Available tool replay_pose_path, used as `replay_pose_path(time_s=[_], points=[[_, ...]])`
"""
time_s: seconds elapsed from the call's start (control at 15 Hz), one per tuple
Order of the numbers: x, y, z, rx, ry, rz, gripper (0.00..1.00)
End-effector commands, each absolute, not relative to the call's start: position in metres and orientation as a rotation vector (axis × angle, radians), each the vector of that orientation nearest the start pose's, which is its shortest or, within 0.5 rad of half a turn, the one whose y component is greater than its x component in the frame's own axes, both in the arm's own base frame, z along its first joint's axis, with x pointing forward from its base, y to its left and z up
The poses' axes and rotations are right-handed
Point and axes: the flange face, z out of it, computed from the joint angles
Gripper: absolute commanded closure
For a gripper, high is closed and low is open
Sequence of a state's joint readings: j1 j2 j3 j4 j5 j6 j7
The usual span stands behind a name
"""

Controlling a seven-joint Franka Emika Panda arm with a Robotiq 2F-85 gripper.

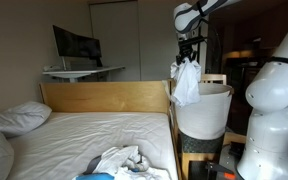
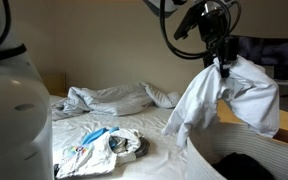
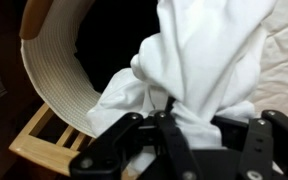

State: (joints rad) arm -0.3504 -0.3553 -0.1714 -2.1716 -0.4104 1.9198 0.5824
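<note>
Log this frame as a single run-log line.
gripper: shut on white garment | garment: hanging at rim of white basket | bed: other clothes lying on it

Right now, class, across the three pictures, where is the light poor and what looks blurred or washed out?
Wrist view: the white garment is overexposed, its folds nearly lost, and the claw is close and soft. In an exterior view the room is dim, the pale basket standing out. In an exterior view the white robot casing fills the left foreground, out of focus.
</note>
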Motion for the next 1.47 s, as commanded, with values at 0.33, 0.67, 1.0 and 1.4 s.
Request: replay_pose_path(time_s=[0.33, 0.67, 1.0, 1.4], points=[[0.42, -0.144, 0.538, -3.162, 1.226, -0.372, 0.91], [0.449, 0.012, 0.558, -3.094, 0.885, -0.647, 0.91], [0.44, 0.151, 0.548, -3.064, 0.597, -0.746, 0.91], [0.404, 0.248, 0.535, -3.074, 0.303, -0.689, 0.64]])
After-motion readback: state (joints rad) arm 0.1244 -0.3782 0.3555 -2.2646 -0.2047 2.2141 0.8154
